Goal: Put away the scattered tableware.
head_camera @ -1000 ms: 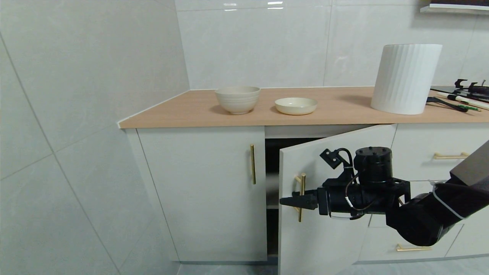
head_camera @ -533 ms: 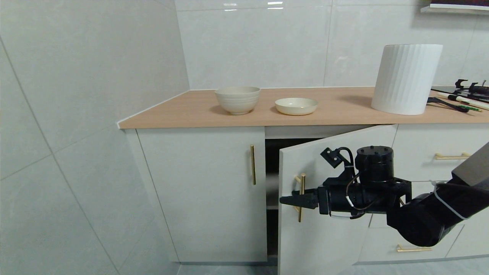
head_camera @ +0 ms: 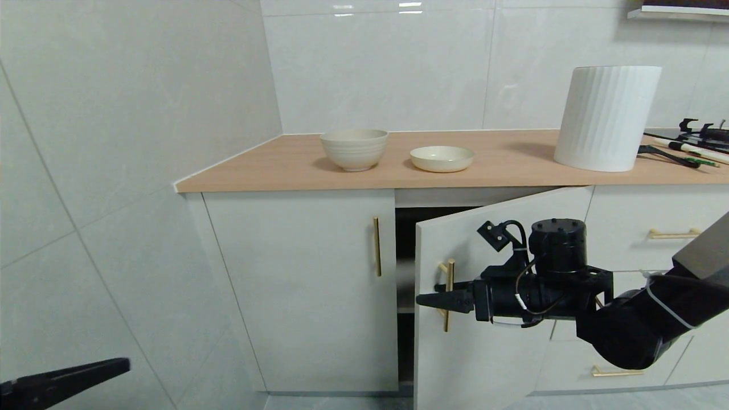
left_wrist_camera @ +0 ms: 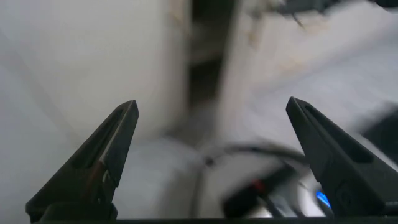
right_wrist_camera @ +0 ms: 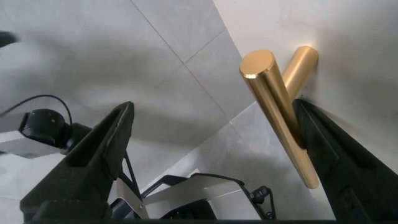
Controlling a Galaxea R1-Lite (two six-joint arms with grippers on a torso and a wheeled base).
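head view has a cream bowl (head_camera: 354,148) and a shallow dish (head_camera: 441,158) standing upright on the wooden bench (head_camera: 512,165), near each other but apart, the bowl to the left, nearer the wall corner. a ribbed white canister (head_camera: 606,117) stands well off to the right, with dark utensils (head_camera: 680,152) past it at the bench's far end. below the dish a cabinet door (head_camera: 490,353) hangs partly open, with a dark gap beside it. the right end effector (head_camera: 424,299) is held level at the door's gold handle (head_camera: 450,273). right wrist view shows its fingers (right_wrist_camera: 106,149) spread wide, with the handle bar between them and close against one; whether they touch i cannot tell. left wrist view shows the left end effector (left_wrist_camera: 211,109) with fingers (left_wrist_camera: 106,162) wide apart, holding nothing; head view puts it low on the left by the tiled wall.
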